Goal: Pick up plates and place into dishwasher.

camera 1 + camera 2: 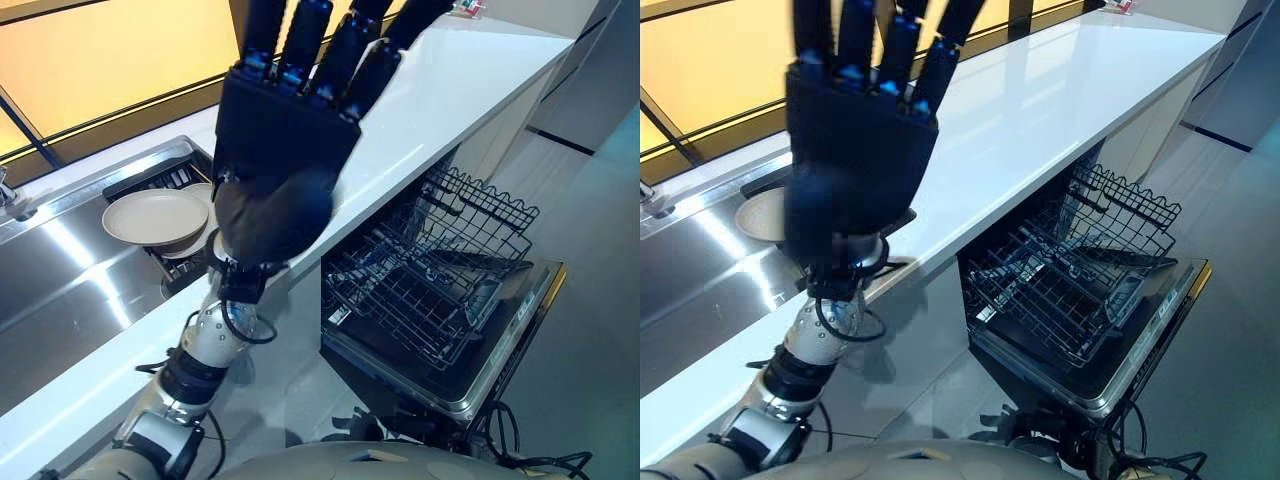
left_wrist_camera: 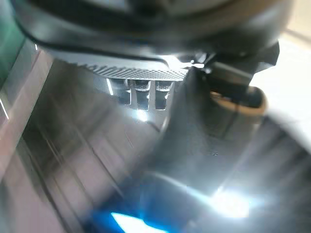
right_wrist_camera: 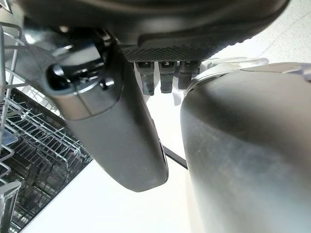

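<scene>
Two plates lie stacked in the steel sink, a pale beige one on top and a white one showing under its near edge, resting on a dark rack at the sink's right end beside the white counter. The left hand is raised close before the head camera, above the counter's front edge and near the plates but apart from them; its fingers are straight and spread and hold nothing. To the right, below the counter, the dishwasher stands open with its door folded down, and its lower wire rack is pulled out over the door. The rack carries no plates; a grey cutlery basket sits at its near right side, and what the basket holds cannot be told. The right hand shows in its own wrist view, its dark thumb standing out in front of a row of short fingers; it hangs beside the dishwasher rack over a pale floor. Its fingers are nearly straight, and nothing shows in its grasp. A small red and white object sits at the counter's far end.
</scene>
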You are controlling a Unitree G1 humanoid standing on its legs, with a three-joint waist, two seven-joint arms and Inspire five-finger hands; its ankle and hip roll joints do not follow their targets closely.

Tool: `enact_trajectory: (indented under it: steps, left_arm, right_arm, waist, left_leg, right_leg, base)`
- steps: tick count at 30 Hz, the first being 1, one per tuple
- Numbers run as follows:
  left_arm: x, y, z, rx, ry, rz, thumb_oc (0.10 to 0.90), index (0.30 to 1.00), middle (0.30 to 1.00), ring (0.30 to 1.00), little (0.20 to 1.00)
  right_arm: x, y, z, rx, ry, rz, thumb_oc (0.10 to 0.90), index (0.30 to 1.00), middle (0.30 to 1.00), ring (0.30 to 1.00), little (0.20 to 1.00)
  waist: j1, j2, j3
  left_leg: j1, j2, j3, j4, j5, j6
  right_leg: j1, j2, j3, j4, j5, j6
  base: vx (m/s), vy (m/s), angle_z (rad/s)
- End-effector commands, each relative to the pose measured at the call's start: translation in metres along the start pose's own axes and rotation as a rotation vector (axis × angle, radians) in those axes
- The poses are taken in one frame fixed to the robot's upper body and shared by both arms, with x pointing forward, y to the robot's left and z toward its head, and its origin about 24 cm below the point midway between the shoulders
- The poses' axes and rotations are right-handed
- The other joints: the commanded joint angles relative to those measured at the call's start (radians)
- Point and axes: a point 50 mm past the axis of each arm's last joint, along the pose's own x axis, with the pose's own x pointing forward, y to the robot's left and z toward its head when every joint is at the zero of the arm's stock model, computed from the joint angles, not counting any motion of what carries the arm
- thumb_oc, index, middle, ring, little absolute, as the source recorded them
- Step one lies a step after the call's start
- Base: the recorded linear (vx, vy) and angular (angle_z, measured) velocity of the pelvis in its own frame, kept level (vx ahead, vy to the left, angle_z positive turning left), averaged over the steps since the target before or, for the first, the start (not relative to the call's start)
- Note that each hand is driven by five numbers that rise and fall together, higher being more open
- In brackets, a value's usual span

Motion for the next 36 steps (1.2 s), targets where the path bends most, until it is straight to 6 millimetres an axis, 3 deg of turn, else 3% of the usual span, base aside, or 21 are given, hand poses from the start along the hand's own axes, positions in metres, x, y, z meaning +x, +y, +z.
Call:
enact_trajectory:
  steps: [1,6,7,11,16,18,19,25,30,36]
  left_arm:
    - [0.009,0.008,0.043,0.468,-0.169,0.108,0.800,0.900,0.900,0.900,0.900]
    - [0.001,0.030,0.071,1.139,-0.019,0.273,0.800,0.900,0.900,0.900,0.900]
    - [-0.002,0.041,0.082,1.352,0.050,0.301,0.800,0.900,0.900,0.900,0.900]
    - [-0.011,0.072,0.124,1.926,0.227,0.364,0.800,0.900,0.900,0.900,0.900]
    - [-0.028,0.100,0.175,2.286,0.501,0.405,0.800,0.900,0.900,0.900,0.900]
    - [-0.034,0.106,0.185,2.367,0.585,0.418,0.800,0.900,0.900,0.900,0.900]
    - [-0.039,0.113,0.195,2.456,0.712,0.392,0.800,0.900,0.900,0.900,0.900]
    - [-0.059,0.128,0.217,2.530,1.067,0.298,0.800,0.900,0.900,0.900,0.900]
    - [-0.068,0.132,0.213,2.492,1.206,0.189,0.800,0.900,0.900,0.900,0.900]
    - [-0.063,0.137,0.201,2.433,1.273,0.073,0.800,0.900,0.900,0.900,0.900]
  right_arm:
    - [-0.002,0.005,-0.046,0.070,0.150,0.027,0.800,0.900,0.900,0.900,0.900]
    - [-0.005,-0.001,-0.053,0.096,0.151,0.017,0.800,0.900,0.900,0.900,0.900]
    - [-0.005,-0.002,-0.053,0.100,0.151,0.014,0.800,0.900,0.900,0.900,0.900]
    - [-0.006,-0.005,-0.053,0.096,0.157,0.005,0.800,0.900,0.900,0.900,0.900]
    - [-0.007,-0.011,-0.045,0.079,0.154,-0.018,0.800,0.900,0.900,0.900,0.900]
    - [-0.007,-0.012,-0.043,0.076,0.149,-0.019,0.800,0.900,0.900,0.900,0.900]
    - [-0.007,-0.011,-0.040,0.089,0.140,-0.020,0.800,0.900,0.900,0.900,0.900]
    - [-0.008,-0.014,-0.035,0.091,0.146,-0.031,0.800,0.900,0.900,0.900,0.900]
    - [-0.008,-0.017,-0.028,0.086,0.144,-0.032,0.800,0.900,0.900,0.900,0.900]
    - [-0.008,-0.016,-0.024,0.091,0.136,-0.024,0.800,0.900,0.900,0.900,0.900]
  waist:
    - [0.049,0.032,0.013]
    - [0.080,0.034,-0.005]
    - [0.087,0.037,-0.012]
    - [0.098,0.046,-0.024]
    - [0.113,0.063,-0.020]
    - [0.113,0.066,-0.018]
    - [0.114,0.072,-0.017]
    - [0.112,0.081,-0.010]
    - [0.113,0.085,-0.012]
    - [0.107,0.089,-0.008]
  left_leg:
    - [-0.032,-0.060,-0.007,0.005,-0.078,0.024]
    - [-0.034,-0.065,-0.029,0.007,-0.076,0.027]
    - [-0.038,-0.062,-0.030,0.002,-0.071,0.024]
    - [-0.052,-0.058,-0.020,0.001,-0.060,0.009]
    - [-0.055,-0.055,-0.010,0.007,-0.053,0.008]
    - [-0.055,-0.055,-0.010,0.007,-0.053,0.010]
    - [-0.053,-0.056,-0.012,0.005,-0.053,0.013]
    - [-0.043,-0.062,-0.014,0.004,-0.059,0.023]
    - [-0.042,-0.064,-0.011,0.001,-0.059,0.022]
    - [-0.046,-0.059,-0.012,0.002,-0.056,0.028]
  right_leg:
    - [0.047,0.123,-0.003,0.077,-0.201,-0.044]
    - [0.055,0.127,-0.012,0.076,-0.211,-0.051]
    - [0.055,0.128,-0.015,0.074,-0.213,-0.051]
    - [0.058,0.126,-0.028,0.057,-0.207,-0.048]
    - [0.049,0.115,-0.037,0.072,-0.208,-0.047]
    - [0.047,0.112,-0.037,0.083,-0.211,-0.046]
    - [0.044,0.108,-0.037,0.094,-0.215,-0.044]
    - [0.042,0.100,-0.034,0.106,-0.216,-0.037]
    - [0.049,0.102,-0.037,0.079,-0.200,-0.031]
    - [0.029,0.090,-0.037,0.128,-0.218,-0.025]
  base:
    - [0.00,-0.024,0.03]
    - [0.01,-0.027,0.12]
    - [0.02,-0.017,0.11]
    - [0.01,-0.001,0.07]
    - [0.00,0.027,-0.03]
    - [0.00,0.039,-0.01]
    - [0.01,0.039,0.00]
    - [0.01,0.027,0.07]
    - [0.01,0.031,0.03]
    - [0.00,0.027,0.02]
